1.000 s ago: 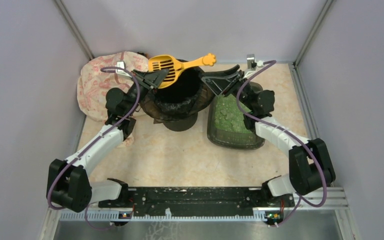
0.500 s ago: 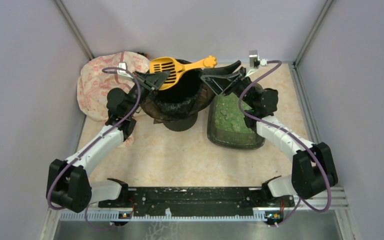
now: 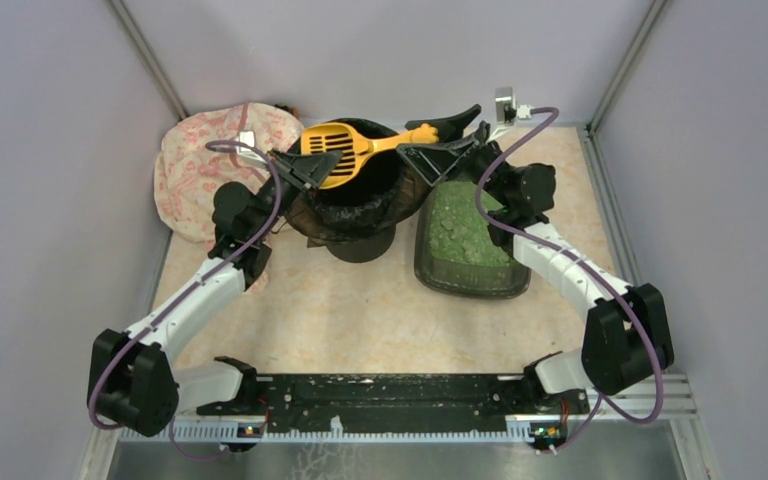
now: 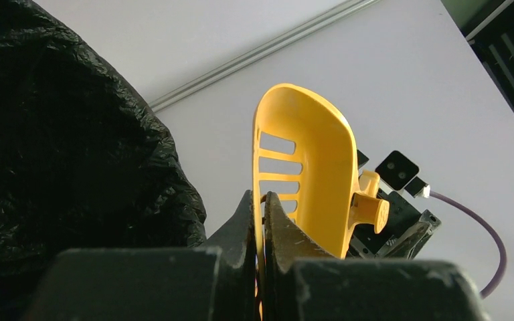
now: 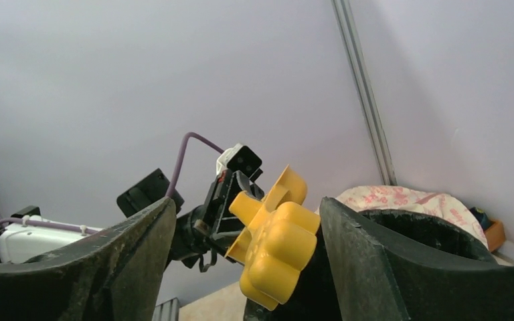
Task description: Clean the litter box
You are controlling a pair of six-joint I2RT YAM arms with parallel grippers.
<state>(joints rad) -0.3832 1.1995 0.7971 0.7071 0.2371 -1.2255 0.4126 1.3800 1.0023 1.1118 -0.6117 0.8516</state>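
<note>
Top view: litter box (image 3: 465,240) sits on the bench (image 3: 360,310) just right of the bin (image 3: 355,200), touching or nearly touching it, with green granules across the whole floor. I can't pick out any clumps at this size. The yellow scoop (image 3: 345,148) is in the air over the bin's far rim. The left pincer (image 3: 305,165) is clamped on the blade edge at the bin's far left, and the right pincer (image 3: 440,152) is at the handle end at the bin's far right. Left wrist: jaws narrow, pinching the scoop's rim. Slots look clear and I see no load in the blade; the black bin bag is to the left. Right wrist: fingers (image 5: 140,267) spread wide and straddling the paw-shaped handle knob, not gripping it, with the bin rim low at right. My read: this looks like a scoop handover above the bin. Whether any sifting is done I can't tell. What's left is to get the handle gripped, rake the granules and dump into the bin. Count: one litter box, one scoop, one bin, one pink patterned cloth bundle (image 3: 210,160) left of the bin, two arms.
</note>
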